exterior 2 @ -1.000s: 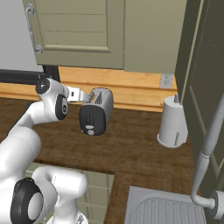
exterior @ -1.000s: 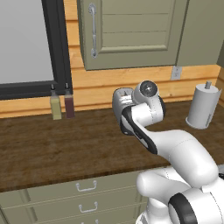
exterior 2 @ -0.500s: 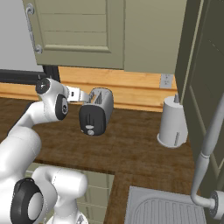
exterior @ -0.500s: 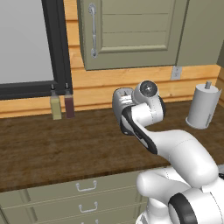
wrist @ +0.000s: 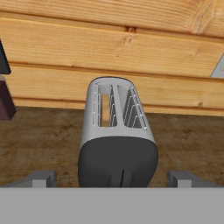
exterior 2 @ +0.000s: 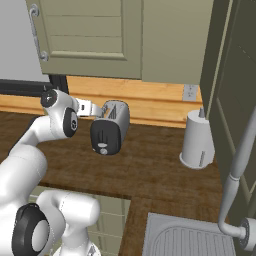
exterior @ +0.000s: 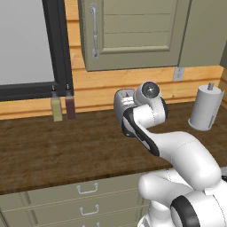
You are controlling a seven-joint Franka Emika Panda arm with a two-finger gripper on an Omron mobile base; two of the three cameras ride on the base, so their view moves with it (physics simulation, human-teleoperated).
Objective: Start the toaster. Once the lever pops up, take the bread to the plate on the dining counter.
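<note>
Gripper (wrist: 111, 179), jaws wide and empty, faces the toaster's (wrist: 116, 131) black end just ahead.

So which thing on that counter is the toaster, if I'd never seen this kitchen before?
Find the dark wooden worktop running along the pale wood-plank wall. Near its middle, just ahead of the robot's open hand, stands the toaster. It is rounded and silver-grey with two slots on top and a black end face, unlike the taller white paper-towel roll to its right and the two small bottles to its left.
</note>
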